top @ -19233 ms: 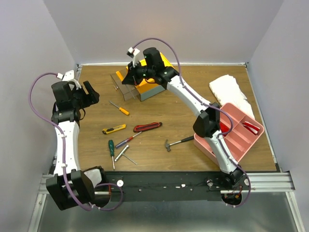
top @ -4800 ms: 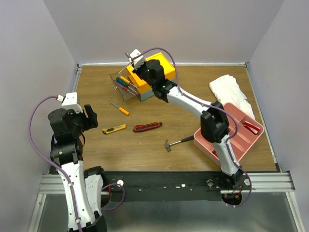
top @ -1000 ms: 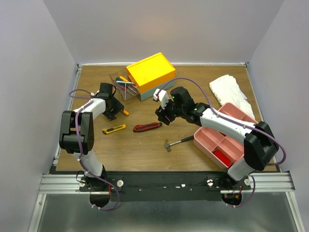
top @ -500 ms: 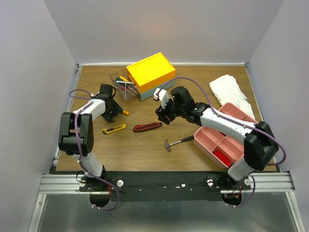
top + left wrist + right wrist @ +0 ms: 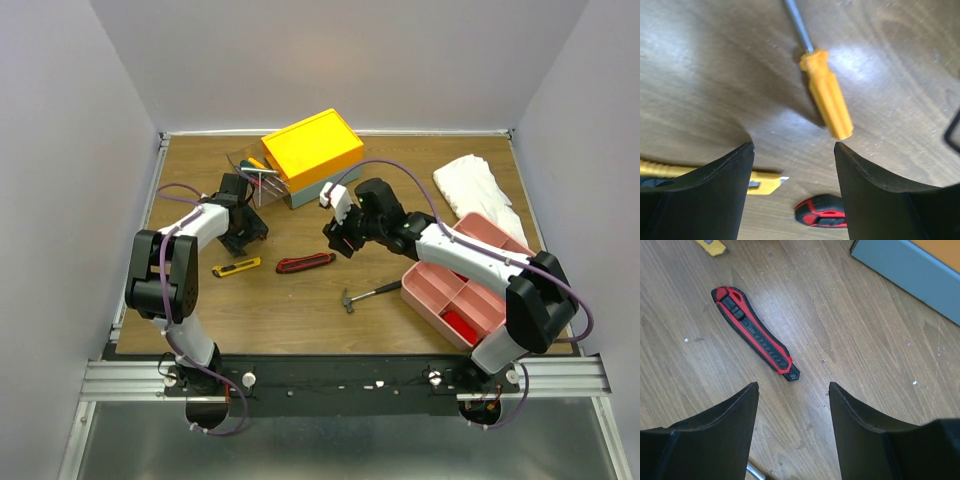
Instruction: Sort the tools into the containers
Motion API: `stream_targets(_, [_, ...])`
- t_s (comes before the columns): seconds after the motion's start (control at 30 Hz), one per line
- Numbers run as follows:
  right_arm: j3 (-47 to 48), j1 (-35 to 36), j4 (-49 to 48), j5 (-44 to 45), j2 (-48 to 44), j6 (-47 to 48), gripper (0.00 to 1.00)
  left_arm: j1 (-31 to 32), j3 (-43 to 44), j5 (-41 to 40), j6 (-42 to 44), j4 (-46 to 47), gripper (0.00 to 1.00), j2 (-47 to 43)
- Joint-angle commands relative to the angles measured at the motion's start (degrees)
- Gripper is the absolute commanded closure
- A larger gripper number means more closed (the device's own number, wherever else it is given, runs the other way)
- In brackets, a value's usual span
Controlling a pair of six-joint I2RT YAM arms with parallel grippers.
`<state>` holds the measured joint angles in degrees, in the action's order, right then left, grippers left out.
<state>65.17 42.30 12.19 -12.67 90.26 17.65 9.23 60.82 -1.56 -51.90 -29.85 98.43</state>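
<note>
Both empty, agape | left pincer (image 5: 793, 147) over orange screwdriver (image 5: 828, 97) | right pincer (image 5: 793, 386) over red knife (image 5: 752, 332)

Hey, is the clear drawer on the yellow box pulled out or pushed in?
Pulled out. The clear drawer juts from the left side of the yellow-topped box, with tools lying inside.

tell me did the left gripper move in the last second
Yes: the left gripper has slid right, nearer the yellow-topped box, and now sits open over the orange screwdriver.
</note>
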Motion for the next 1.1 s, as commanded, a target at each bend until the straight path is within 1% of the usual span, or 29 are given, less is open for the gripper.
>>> stream_targets(0.0, [-2.23, -0.73, 0.03, 0.54, -2.63, 0.37, 0.34, 1.05, 0.98, 2.51, -3.82, 2.41, 0.25, 2.03])
stream_targets(0.1, [-2.67, -0.91, -0.14, 0.54, -2.89, 0.37, 0.34, 1.22, 0.10, 4.28, -5.57, 4.36, 0.25, 2.11])
stream_targets(0.2, [-2.33, -1.17, 0.03, 0.36, -2.28, 0.46, 0.34, 1.31, -0.26, 3.59, -6.02, 4.19, 0.24, 2.55])
stream_targets(0.3, [-1.36, -1.26, 0.29, 0.19, -1.05, 0.54, 0.34, 1.31, 0.79, -1.67, -7.68, -0.28, 0.21, 3.78])
stream_targets(0.33, [-0.75, -1.26, 0.30, 0.19, -0.70, 0.46, 0.34, 1.31, 1.58, -4.91, -8.30, -1.61, 0.21, 4.13])
stream_targets(0.47, [0.66, -1.43, 0.56, 0.10, 0.71, 0.28, 0.34, 1.14, 2.38, -8.97, -7.78, -6.35, 0.21, 4.66])
stream_targets(0.67, [2.60, -1.79, 1.97, -0.34, 2.73, -0.95, 0.34, 0.70, 2.29, -10.83, -5.58, -9.26, 0.23, 5.45])
stream_targets(0.8, [2.42, -1.79, 1.70, -0.43, 2.91, -1.04, 0.34, 0.17, 1.94, -11.97, -4.88, -9.00, 0.23, 6.16])
stream_targets(0.87, [2.51, -1.87, 2.14, -0.43, 2.99, -1.04, 0.34, -0.44, 1.59, -11.89, -4.35, -9.26, 0.23, 5.11])
stream_targets(0.97, [2.16, -2.05, 2.14, -0.25, 2.64, -1.12, 0.34, -1.84, 0.54, -12.32, -1.37, -8.83, 0.23, 2.39])
stream_targets(1.0, [2.07, -2.05, 2.14, -0.25, 2.64, -1.30, 0.34, -2.29, 0.27, -11.71, 0.64, -7.61, 0.23, 1.94])
stream_targets(1.03, [2.16, -2.05, 1.97, -0.43, 2.47, -1.65, 0.34, -2.90, -0.60, -9.19, 2.75, -5.94, 0.23, 1.59])
stream_targets(1.07, [2.07, -2.05, 1.97, -0.60, 2.47, -1.83, 0.34, -3.34, -0.70, -8.81, 6.16, -3.32, 0.22, 1.50])
